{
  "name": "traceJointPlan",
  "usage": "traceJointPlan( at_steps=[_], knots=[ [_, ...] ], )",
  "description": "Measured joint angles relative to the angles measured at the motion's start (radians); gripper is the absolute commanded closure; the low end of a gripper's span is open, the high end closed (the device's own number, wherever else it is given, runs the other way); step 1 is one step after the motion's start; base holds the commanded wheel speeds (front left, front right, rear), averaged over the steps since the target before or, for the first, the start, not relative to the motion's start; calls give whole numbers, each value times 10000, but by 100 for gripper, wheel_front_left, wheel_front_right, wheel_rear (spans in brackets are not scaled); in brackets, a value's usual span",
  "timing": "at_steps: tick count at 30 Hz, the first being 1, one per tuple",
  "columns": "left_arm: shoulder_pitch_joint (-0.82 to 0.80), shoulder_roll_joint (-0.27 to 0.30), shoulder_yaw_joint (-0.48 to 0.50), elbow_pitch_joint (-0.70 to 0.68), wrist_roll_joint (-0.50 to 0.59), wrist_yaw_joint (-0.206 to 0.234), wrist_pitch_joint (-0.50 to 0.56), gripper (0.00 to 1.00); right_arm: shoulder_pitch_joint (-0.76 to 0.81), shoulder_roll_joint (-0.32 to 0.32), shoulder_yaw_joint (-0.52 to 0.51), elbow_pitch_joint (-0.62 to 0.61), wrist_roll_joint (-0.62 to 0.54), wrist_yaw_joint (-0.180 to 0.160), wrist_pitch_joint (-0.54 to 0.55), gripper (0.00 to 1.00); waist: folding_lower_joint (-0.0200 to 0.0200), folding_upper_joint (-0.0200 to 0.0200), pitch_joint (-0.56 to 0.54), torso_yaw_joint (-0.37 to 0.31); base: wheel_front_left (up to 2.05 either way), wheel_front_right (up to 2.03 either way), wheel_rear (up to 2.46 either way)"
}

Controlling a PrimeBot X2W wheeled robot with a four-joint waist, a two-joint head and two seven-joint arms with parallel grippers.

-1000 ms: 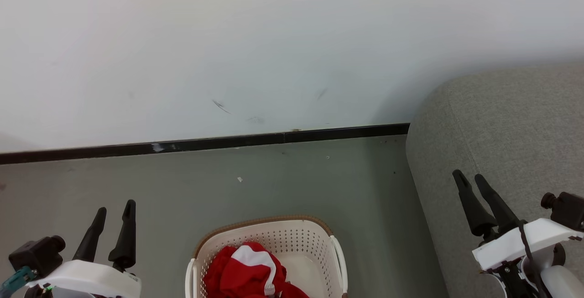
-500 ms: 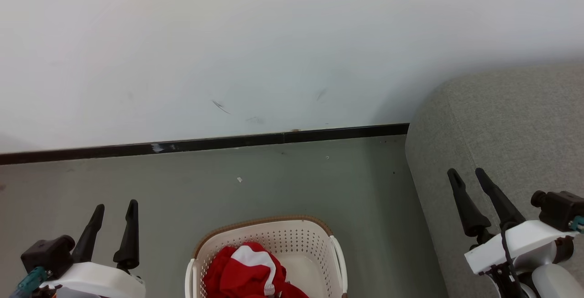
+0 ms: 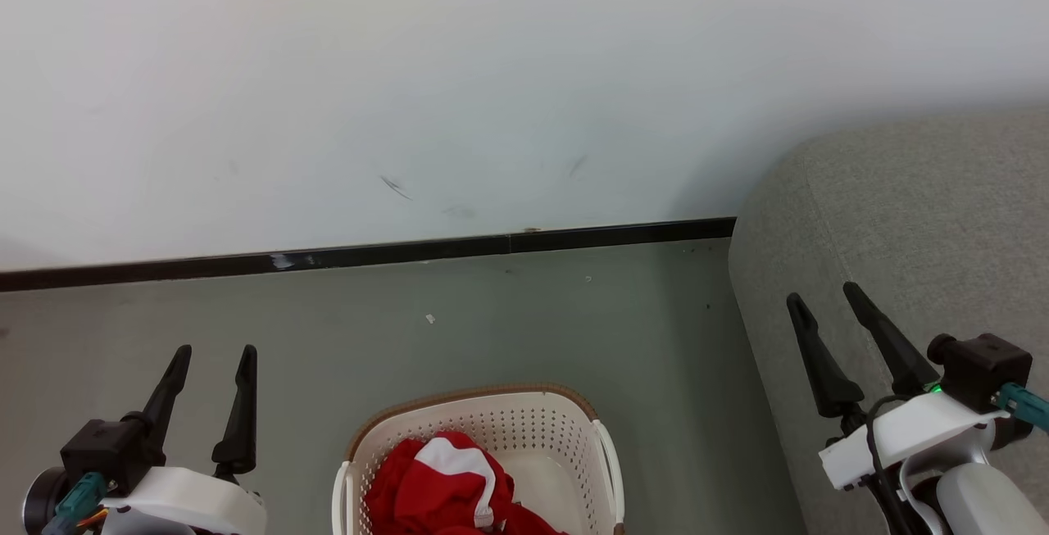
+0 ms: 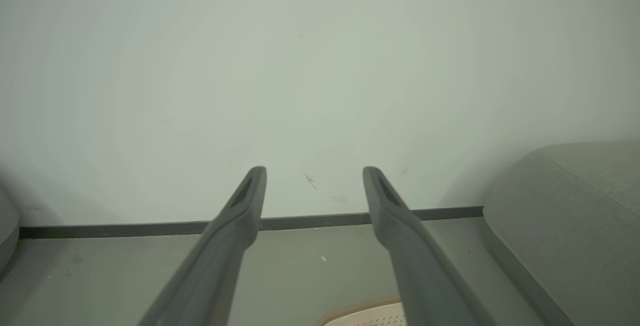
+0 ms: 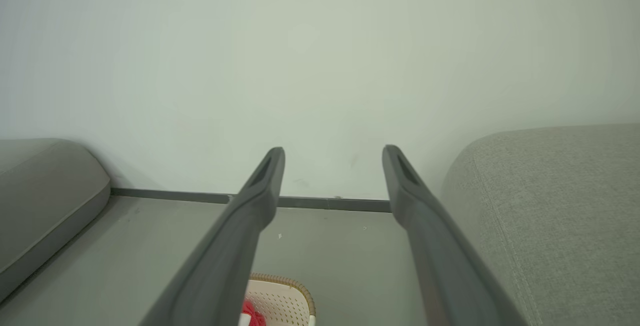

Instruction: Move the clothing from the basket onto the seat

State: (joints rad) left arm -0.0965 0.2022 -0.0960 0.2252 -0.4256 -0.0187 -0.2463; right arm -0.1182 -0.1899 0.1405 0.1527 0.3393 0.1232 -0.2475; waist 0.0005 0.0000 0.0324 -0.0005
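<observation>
The cream basket [image 3: 541,420] with a brown rim stands on the floor at the bottom middle of the head view; a red and white piece of clothing [image 3: 447,486] lies bunched in its left half. The grey seat [image 3: 910,215] rises at the right. My left gripper [image 3: 213,356] is open at the lower left, well left of the basket, with nothing between its fingers. My right gripper [image 3: 822,299] is open at the lower right, over the seat's edge, also holding nothing. The right wrist view shows the basket [image 5: 285,298], a bit of red clothing [image 5: 251,313] and the seat [image 5: 550,206].
A white wall [image 3: 492,84] with a black baseboard [image 3: 369,256] closes off the grey floor [image 3: 492,330] behind the basket. Another grey cushion edge [image 5: 40,191] lies at the left of the right wrist view. In the left wrist view, the seat [image 4: 575,216] stands at the right.
Both grippers have shifted a little: the left one up and to the right, the right one up and to the left. The basket and clothing lie as before.
</observation>
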Motion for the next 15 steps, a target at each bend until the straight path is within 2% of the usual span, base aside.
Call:
traceJointPlan(
  at_steps=[15],
  knots=[
    [-163,-77,217,33,232,-109,-50,0,-138,270,-228,-144,-345,0,-4,0,-1,0,115,7,0,0,0]
  ],
)
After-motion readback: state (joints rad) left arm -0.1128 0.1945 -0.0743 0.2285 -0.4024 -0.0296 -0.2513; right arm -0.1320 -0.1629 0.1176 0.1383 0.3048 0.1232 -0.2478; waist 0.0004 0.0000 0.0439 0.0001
